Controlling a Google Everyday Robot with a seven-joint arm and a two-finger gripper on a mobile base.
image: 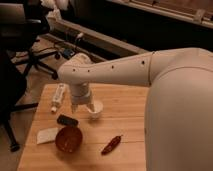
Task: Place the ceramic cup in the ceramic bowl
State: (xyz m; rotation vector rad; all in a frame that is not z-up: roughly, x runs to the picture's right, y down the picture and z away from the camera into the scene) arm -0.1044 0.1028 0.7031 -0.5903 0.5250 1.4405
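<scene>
Gripper (pixel 88 107) at the end of the white arm (pixel 115 70) points down at the wooden table (pixel 125 107), and it is in the air, well above the height of the white cup (pixel 96 110). The cup stands upright on the wood, well below the gripper, on the side where the arm comes from. The gripper is open, though how far I cannot tell, and it does not have hold of the cup. The cup is round, so it has no long axis to care about. What the coming move turns on, in my judgement, is the direction to the brown bowl (pixel 68 141). It lies from the gripper toward the near edge of the table and a little to the side away from the cup, near but clearly apart. Between the gripper and the bowl lies a small flat black object (pixel 67 120), just beside the bowl's rim, so the cup should probably pass above it. Farther out, a white bottle (pixel 58 96) lies beyond the gripper on the side opposite the cup, a white paper (pixel 47 135) lies beside the bowl, and a red chili pepper (pixel 111 145) lies apart from both. The thick part of the arm hides one whole side of the table.
</scene>
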